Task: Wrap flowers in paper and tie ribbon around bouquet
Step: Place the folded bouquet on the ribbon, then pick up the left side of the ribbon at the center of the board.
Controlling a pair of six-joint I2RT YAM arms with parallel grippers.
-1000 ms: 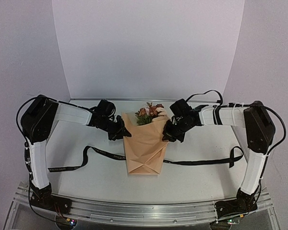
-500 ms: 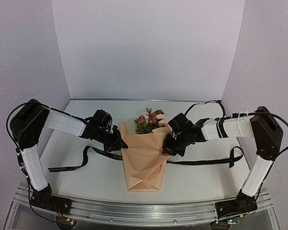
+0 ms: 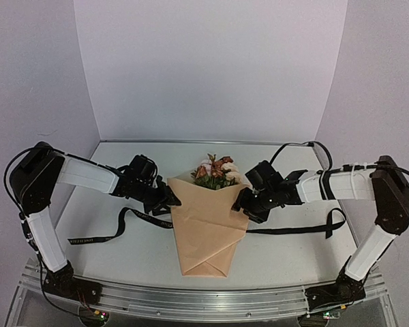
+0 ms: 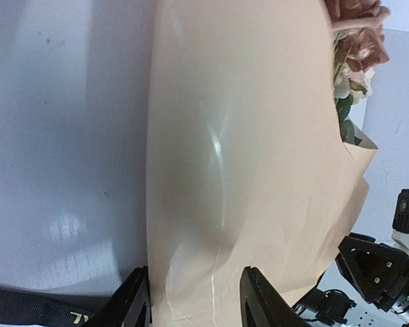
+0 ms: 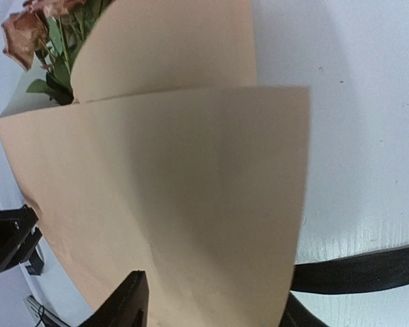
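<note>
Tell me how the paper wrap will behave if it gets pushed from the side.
The paper probably buckles rather than slides: it is a thin sheet, loosely folded, with bowed flaps. It likely springs open, since the ribbon runs flat under it, untied. It looks light, so it and the flowers may shift easily on the smooth table.
</note>
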